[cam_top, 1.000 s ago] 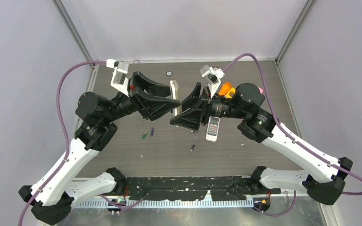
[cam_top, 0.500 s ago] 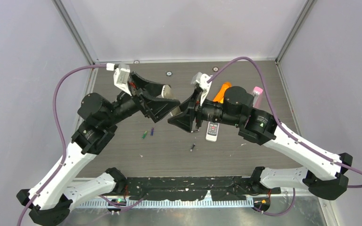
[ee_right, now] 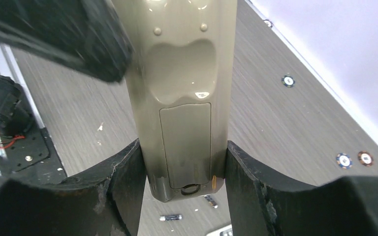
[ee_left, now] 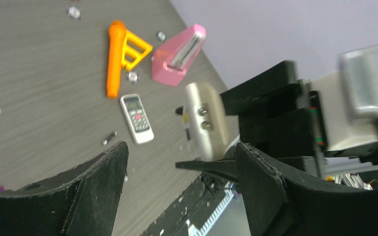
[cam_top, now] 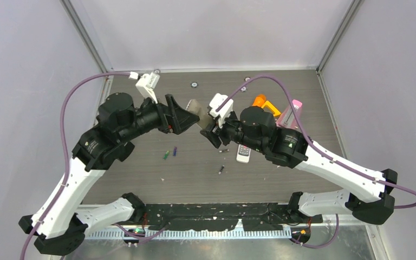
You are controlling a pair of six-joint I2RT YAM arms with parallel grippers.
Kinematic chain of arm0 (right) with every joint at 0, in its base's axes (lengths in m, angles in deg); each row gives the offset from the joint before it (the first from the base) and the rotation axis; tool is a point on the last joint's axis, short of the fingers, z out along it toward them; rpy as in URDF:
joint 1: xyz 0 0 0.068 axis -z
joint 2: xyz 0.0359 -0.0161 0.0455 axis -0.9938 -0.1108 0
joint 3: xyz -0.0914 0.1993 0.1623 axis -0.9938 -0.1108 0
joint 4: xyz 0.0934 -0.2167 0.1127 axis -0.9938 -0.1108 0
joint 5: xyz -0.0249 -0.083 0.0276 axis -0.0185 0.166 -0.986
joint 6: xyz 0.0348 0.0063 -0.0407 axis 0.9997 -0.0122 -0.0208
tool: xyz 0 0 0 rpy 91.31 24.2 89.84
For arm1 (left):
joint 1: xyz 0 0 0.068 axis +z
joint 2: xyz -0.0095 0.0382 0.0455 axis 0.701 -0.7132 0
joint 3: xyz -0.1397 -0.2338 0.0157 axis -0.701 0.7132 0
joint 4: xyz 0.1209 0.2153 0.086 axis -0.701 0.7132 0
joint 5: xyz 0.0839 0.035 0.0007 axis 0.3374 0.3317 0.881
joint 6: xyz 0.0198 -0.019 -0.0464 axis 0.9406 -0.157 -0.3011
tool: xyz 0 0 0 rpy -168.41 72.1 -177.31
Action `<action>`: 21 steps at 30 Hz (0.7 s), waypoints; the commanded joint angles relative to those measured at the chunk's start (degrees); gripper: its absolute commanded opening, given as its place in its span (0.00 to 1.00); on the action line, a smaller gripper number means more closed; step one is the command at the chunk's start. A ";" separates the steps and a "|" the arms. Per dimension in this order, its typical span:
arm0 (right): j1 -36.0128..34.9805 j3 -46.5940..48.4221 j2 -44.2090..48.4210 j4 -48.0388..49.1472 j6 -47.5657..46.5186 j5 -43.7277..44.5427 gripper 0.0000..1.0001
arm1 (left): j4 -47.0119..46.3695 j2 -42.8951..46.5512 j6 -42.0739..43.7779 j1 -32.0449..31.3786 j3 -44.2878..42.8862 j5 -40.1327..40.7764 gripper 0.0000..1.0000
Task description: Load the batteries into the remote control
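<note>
A long beige-grey remote [ee_right: 184, 98] hangs in the air between my two grippers, its back up and its battery cover [ee_right: 186, 142] closed. My right gripper [ee_right: 182, 145] is shut on its lower end. It also shows in the top view [cam_top: 195, 105] and the left wrist view [ee_left: 204, 123]. My left gripper [ee_left: 177, 182] is open, with its fingers beside the remote's far end. A green battery [cam_top: 166, 155], a purple one [cam_top: 175, 150] and a dark one [cam_top: 221, 169] lie on the table. Two dark batteries [ee_right: 171, 217] show under the remote.
A small white remote [cam_top: 242, 154] lies under the right arm. An orange tool [cam_top: 265, 104] and a pink object [cam_top: 291, 111] lie at the back right. Small round discs [cam_top: 194, 84] dot the back. A black rail [cam_top: 222, 208] runs along the near edge.
Both wrists have turned and the right arm has come lower. The remote has tilted over between the two grippers, and the left jaws now stand wide apart.
</note>
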 commanded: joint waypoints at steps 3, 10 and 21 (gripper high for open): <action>-1.22 -0.25 0.26 1.95 -7.74 2.50 0.17 | 7.51 -2.67 -2.21 1.81 -1.51 -5.41 0.76; -1.53 -0.62 -0.14 0.83 -10.43 -0.01 0.17 | 2.28 -1.62 -6.40 6.01 2.39 -13.01 0.76; -1.53 -0.34 -0.67 -1.57 -12.54 -5.31 0.18 | 0.13 -0.47 -8.68 8.81 6.51 -18.04 0.70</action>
